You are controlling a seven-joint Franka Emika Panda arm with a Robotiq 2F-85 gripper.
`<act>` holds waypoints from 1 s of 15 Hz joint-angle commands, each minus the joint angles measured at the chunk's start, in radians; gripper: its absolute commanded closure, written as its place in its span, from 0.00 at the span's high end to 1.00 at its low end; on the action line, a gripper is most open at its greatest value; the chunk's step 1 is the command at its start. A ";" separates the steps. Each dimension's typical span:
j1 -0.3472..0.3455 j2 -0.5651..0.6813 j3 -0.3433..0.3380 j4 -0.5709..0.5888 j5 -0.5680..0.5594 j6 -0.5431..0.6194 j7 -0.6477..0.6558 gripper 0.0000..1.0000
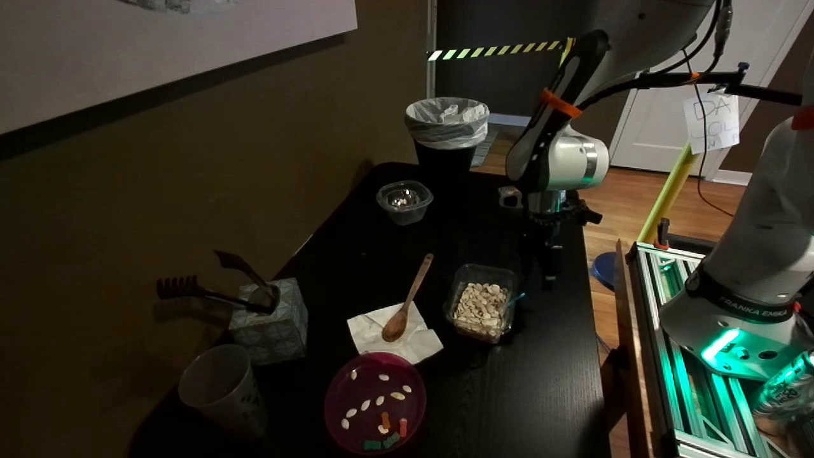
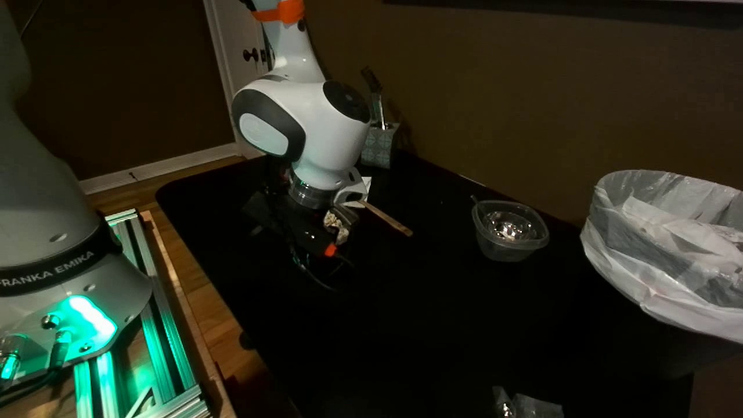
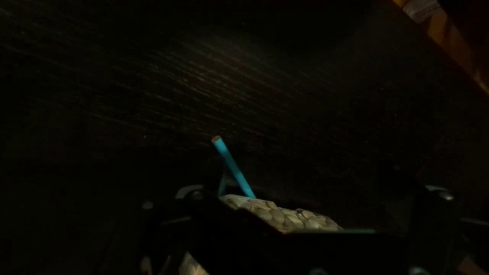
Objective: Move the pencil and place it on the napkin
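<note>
The pencil is a light blue stick [image 1: 518, 297] that leans out over the rim of the clear tray of pale seeds [image 1: 481, 305]. It also shows in the wrist view [image 3: 233, 168], its lower end hidden among the seeds. The napkin [image 1: 369, 329] lies flat and white on the black table, with a wooden spoon [image 1: 407, 302] across it. An edge of the napkin shows in an exterior view [image 2: 367, 184]. My gripper [image 1: 550, 277] hangs beside the tray, on the side where the pencil sticks out. In the wrist view its fingers [image 3: 315, 198] stand wide apart with nothing held.
A dark red bowl [image 1: 375, 369] with seeds and small coloured pieces touches the napkin's near edge. A tissue box [image 1: 270, 331] with utensils and a cup [image 1: 222, 388] stand near the wall. A clear container [image 1: 405, 203] and a trash bin [image 1: 447, 127] are at the far end.
</note>
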 commanded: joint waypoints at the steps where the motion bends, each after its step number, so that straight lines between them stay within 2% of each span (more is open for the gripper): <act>1: -0.023 0.004 0.030 0.000 0.012 0.006 -0.032 1.00; 4: -0.031 0.008 0.060 0.001 0.066 0.025 -0.105 1.00; 10: -0.013 0.015 0.111 0.002 0.390 0.180 -0.424 1.00; 15: -0.007 0.028 0.159 0.000 0.600 0.300 -0.611 1.00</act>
